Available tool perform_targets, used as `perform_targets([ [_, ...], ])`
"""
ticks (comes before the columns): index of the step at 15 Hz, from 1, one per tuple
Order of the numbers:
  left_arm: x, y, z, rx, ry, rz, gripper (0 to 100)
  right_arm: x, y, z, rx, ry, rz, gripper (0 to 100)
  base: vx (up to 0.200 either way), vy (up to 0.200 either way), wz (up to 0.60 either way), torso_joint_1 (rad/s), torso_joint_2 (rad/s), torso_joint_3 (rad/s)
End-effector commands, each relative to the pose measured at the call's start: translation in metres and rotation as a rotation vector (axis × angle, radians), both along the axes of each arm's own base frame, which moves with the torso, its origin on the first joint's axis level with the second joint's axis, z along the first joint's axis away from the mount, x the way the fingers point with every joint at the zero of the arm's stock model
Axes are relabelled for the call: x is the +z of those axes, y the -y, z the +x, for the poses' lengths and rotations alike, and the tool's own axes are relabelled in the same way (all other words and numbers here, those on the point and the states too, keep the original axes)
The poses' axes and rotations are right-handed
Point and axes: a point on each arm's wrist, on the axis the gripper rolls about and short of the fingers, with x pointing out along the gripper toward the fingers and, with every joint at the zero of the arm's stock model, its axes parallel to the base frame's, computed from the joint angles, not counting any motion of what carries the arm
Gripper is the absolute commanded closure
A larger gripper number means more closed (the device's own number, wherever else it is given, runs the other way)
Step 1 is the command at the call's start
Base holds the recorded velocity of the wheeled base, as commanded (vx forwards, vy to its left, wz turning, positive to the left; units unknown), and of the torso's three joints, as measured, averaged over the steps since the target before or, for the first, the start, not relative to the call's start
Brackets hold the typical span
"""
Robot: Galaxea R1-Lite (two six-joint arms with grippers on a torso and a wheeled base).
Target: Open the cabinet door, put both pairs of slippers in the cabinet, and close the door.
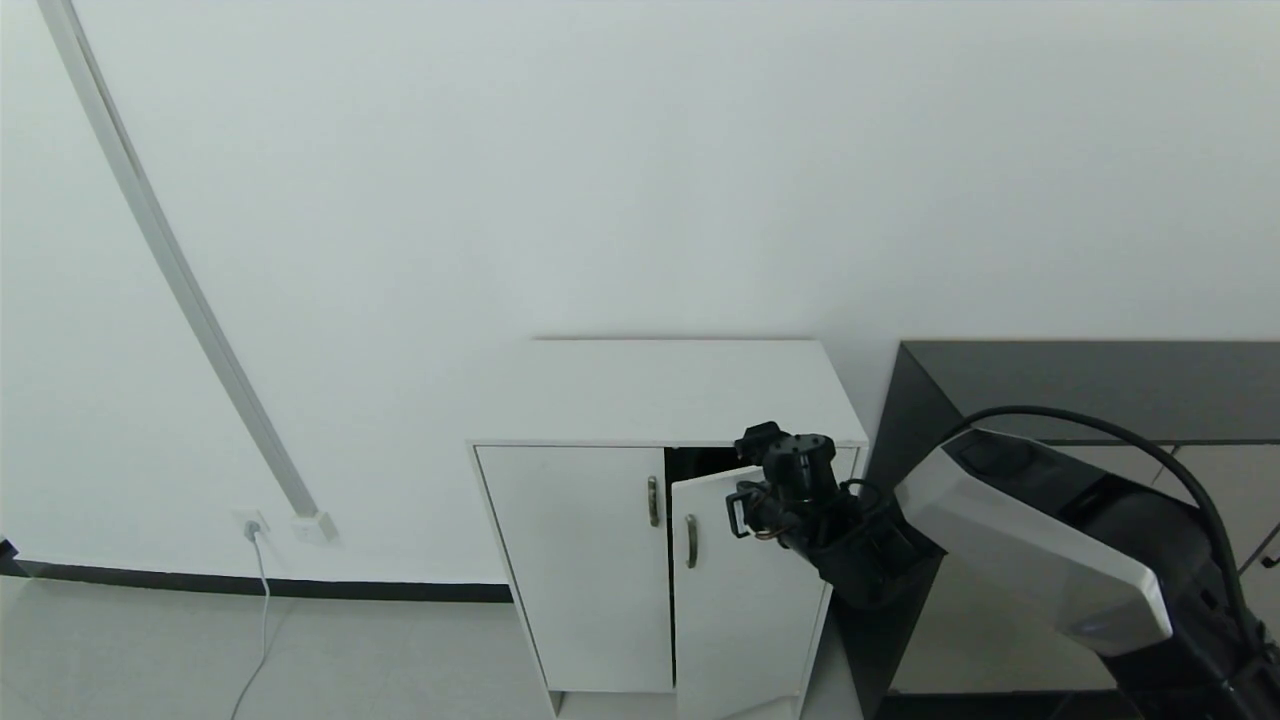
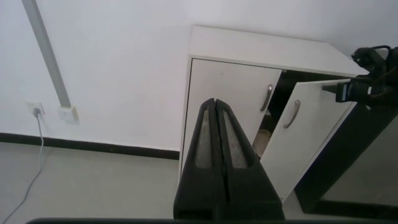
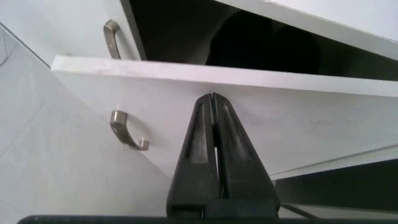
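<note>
Sitting low in the head view, around 6 o'clock, the white cabinet (image 1: 660, 395) has its right door (image 1: 745, 610) swung partway out. There's a dark gap between it and the left door (image 1: 575, 560), which is flat shut. Both doors carry a curved metal handle (image 1: 690, 541) next to the middle seam.

The right gripper (image 3: 214, 98) is up at the open door's top edge, at roughly 1 o'clock from that door's handle. Its fingers are pressed together with nothing between them. Can't tell whether the tips actually touch the edge. The left gripper (image 2: 215, 102) is pressed together too, holding nothing, well back from the cabinet and pointing toward it.

At 3 o'clock from the cabinet, just beside it, stands a dark glossy unit (image 1: 1050, 385). Out at 9 o'clock there's a wall outlet (image 1: 252, 524) with a grey cable (image 1: 262, 610) hanging to the floor, and a pale strip (image 1: 170, 260) runs up the wall from beside it.
</note>
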Motion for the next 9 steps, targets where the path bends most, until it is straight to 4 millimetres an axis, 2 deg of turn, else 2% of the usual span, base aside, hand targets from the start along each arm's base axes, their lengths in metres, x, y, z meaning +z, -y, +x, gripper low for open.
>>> perform_targets([
  [1,0.000,0.000,0.000,0.001,-0.002,0.000,100,-0.003,-0.001,0.007,-0.007,0.003,0.002,100,0.000,0.000,0.00,0.000,0.00,0.000],
  [2,0.000,0.000,0.000,0.001,0.000,0.000,100,-0.003,-0.002,0.015,-0.013,0.010,0.006,100,0.000,0.000,0.00,0.000,0.00,0.000],
  [9,0.000,0.000,0.000,0.001,0.000,0.000,100,-0.002,-0.006,0.034,-0.027,-0.003,-0.003,100,0.000,0.000,0.00,0.000,0.00,0.000],
])
